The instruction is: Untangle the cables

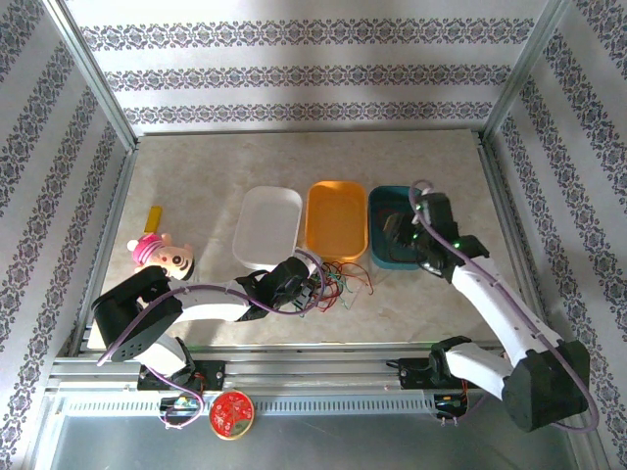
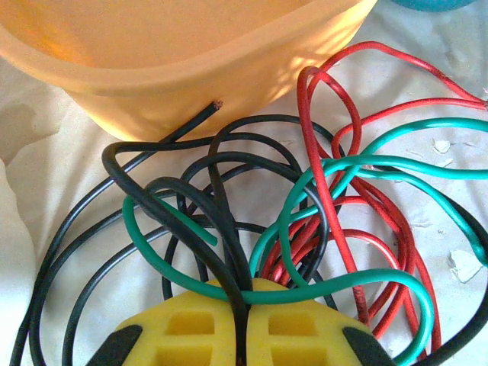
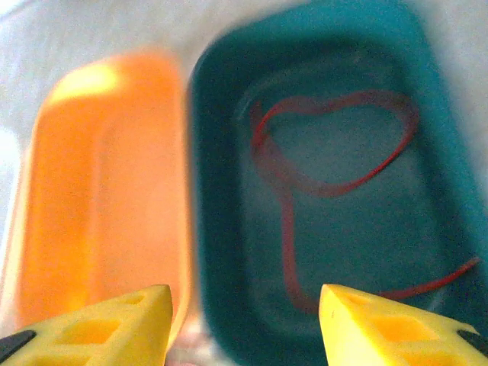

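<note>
Between the closed fingers of your left gripper (image 2: 245, 309) sits a black cable (image 2: 227, 242), part of the cables (image 2: 366, 162) tangled on the counter (image 2: 61, 160) beside the orange tray (image 2: 191, 76). Your right gripper (image 3: 244, 313) hangs, jaws apart, above the teal tray (image 3: 221, 229) holding one red cable (image 3: 286, 244).

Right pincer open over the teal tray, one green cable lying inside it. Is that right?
No: the cable in the teal tray is red, not green, as the right wrist view shows. The right pincer is open over that tray.
</note>
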